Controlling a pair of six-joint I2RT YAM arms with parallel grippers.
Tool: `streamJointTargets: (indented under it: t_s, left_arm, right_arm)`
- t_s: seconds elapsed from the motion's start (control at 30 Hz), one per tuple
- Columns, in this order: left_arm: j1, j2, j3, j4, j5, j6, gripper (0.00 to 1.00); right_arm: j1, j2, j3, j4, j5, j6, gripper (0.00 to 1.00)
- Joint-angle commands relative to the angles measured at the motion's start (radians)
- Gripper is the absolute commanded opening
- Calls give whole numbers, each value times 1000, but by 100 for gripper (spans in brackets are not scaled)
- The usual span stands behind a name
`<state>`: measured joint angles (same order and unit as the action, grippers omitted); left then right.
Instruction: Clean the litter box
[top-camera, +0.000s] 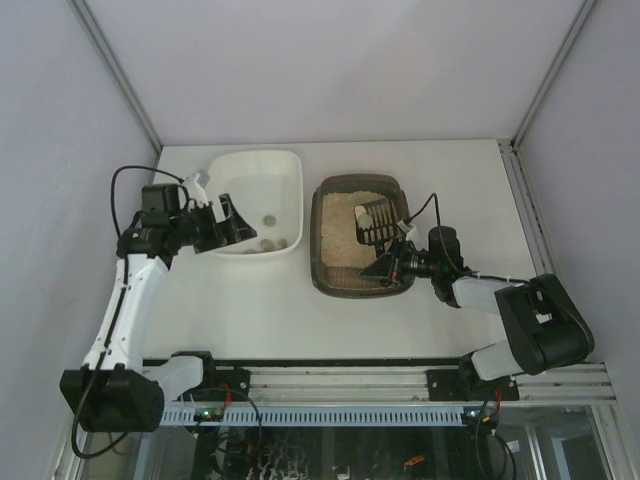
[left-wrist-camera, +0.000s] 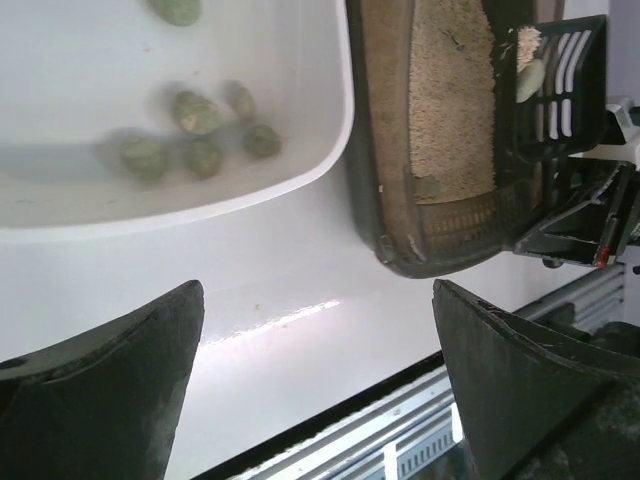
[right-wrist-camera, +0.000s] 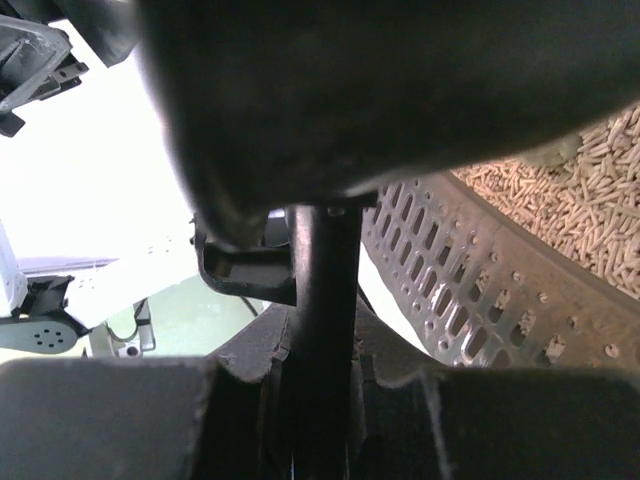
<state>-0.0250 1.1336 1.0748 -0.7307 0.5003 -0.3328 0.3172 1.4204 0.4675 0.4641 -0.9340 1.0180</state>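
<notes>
One litter box (top-camera: 316, 240), long axis near-to-far; right pincer (top-camera: 393, 262) clenched on scoop (top-camera: 375, 222), left pincer (left-wrist-camera: 318, 350) agape.

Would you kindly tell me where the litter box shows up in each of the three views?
Top external: litter box right of centre, beside the white tray.
Left wrist: litter box upper right, rim toward the tray.
Right wrist: litter box at right, perforated wall before beige litter.
Shared landmark: that beige litter.

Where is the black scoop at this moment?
In the top view, the black scoop is over the right part of the litter box, held by the right gripper; the white tray lies left of the box.
</notes>
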Motion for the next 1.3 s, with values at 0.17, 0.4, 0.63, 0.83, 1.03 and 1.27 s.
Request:
streamJointTargets:
  t_s: [0.17,0.4,0.63,0.83,1.03,1.27]
  left_arm:
    - [141,-140,-86,-120,-6,165,100]
    - [205,-156,-134,-119,14,172,100]
    - [224,-156,-158,-107,22,167,100]
    - [231,-158,-163,-102,27,160,100]
    - [234,-162,-169,-104,28,160,100]
    - [237,-156,-172,-121,29,160,100]
  right_arm:
    - [55,38,-177,699,141,37,0]
    - [26,114,-240,1040,111,118,0]
    - [29,123,-239,1038,127,91,0]
    - [43,229,-190,954,138,112,0]
    - [70,436,-67,1043,52,458,0]
    - [110,389,1,1043,62,672,0]
